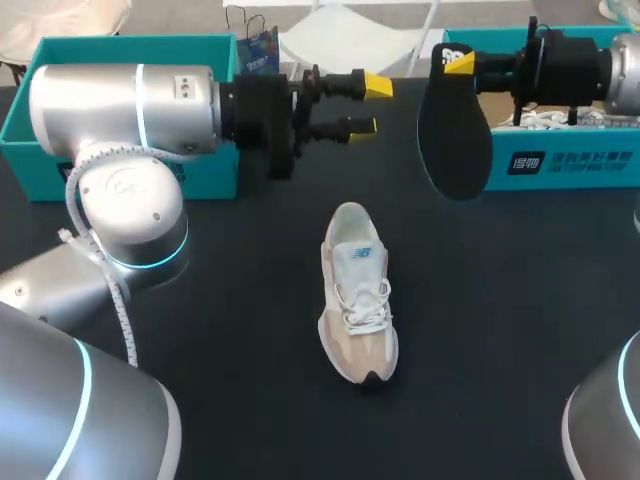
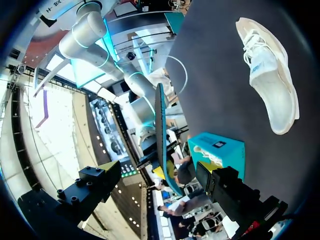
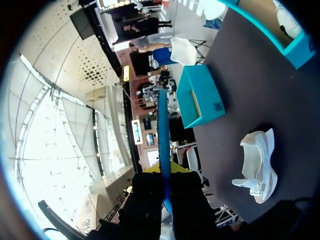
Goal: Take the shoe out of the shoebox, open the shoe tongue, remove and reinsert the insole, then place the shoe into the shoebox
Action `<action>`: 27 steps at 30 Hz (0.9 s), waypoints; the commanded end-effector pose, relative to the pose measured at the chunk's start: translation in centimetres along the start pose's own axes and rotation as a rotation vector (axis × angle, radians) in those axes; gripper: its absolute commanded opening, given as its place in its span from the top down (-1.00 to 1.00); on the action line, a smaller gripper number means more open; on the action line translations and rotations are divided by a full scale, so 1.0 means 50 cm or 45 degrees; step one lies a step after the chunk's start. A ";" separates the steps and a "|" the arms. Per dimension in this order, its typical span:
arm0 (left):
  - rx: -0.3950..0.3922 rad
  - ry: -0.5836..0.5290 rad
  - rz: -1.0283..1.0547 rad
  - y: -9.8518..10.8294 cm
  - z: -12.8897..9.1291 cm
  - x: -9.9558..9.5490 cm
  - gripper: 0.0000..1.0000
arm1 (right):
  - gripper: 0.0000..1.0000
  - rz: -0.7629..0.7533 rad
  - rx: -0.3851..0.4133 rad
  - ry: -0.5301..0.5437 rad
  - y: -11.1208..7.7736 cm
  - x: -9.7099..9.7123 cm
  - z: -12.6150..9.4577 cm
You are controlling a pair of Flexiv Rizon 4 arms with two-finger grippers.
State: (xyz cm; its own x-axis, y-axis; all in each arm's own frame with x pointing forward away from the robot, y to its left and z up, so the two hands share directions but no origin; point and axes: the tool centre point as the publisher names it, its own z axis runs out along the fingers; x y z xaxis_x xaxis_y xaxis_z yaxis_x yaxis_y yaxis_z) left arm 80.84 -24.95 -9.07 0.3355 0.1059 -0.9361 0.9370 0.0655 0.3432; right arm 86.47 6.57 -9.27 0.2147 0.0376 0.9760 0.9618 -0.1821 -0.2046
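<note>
A beige and white sneaker [image 1: 358, 295] lies on the black table, toe toward the near edge. My right gripper [image 1: 458, 63] hangs above the table's far right, shut on the top of a black insole [image 1: 455, 130] that dangles from it. In the right wrist view the insole [image 3: 163, 130] shows edge-on, pinched in the gripper [image 3: 167, 182], with the sneaker [image 3: 260, 165] off to the side. My left gripper [image 1: 368, 106] is open and holds nothing, pointing at the insole from the left. In the left wrist view the insole [image 2: 160, 135] stands ahead between the spread fingers [image 2: 90, 185], and the sneaker [image 2: 270, 70] is off to one side.
A teal shoebox [image 1: 560, 160] stands at the far right behind the insole, with a white shoe inside. A second teal box [image 1: 120, 60] sits at the far left behind my left arm. Dark tabletop [image 1: 500, 330] surrounds the sneaker.
</note>
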 end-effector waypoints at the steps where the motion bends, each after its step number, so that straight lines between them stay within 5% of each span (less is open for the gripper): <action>1: -0.012 -0.073 0.006 -0.005 0.014 0.005 -1.00 | 1.00 0.050 0.041 -0.010 -0.002 -0.015 0.021; 17: -0.010 -0.168 -0.039 -0.006 0.092 0.029 -1.00 | 1.00 0.052 0.022 0.042 -0.001 -0.030 0.085; 19: -0.012 -0.176 -0.044 -0.006 0.095 0.029 -0.91 | 1.00 0.052 0.022 0.039 -0.001 -0.030 0.086; 20: -0.011 -0.182 -0.049 -0.007 0.097 0.029 -0.66 | 1.00 0.053 0.021 0.038 0.000 -0.030 0.087; 27: -0.015 -0.201 -0.072 -0.010 0.106 0.031 -0.49 | 1.00 0.055 0.017 0.035 0.002 -0.031 0.089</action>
State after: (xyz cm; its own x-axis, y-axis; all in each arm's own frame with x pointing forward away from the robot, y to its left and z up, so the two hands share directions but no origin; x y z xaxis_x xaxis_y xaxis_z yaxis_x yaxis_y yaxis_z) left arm 81.30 -29.53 -10.93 0.3014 -0.0400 -0.9526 0.9517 0.0732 0.2981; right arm 86.83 10.62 -11.12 0.2499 0.0004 0.9683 0.9544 -0.1686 -0.2462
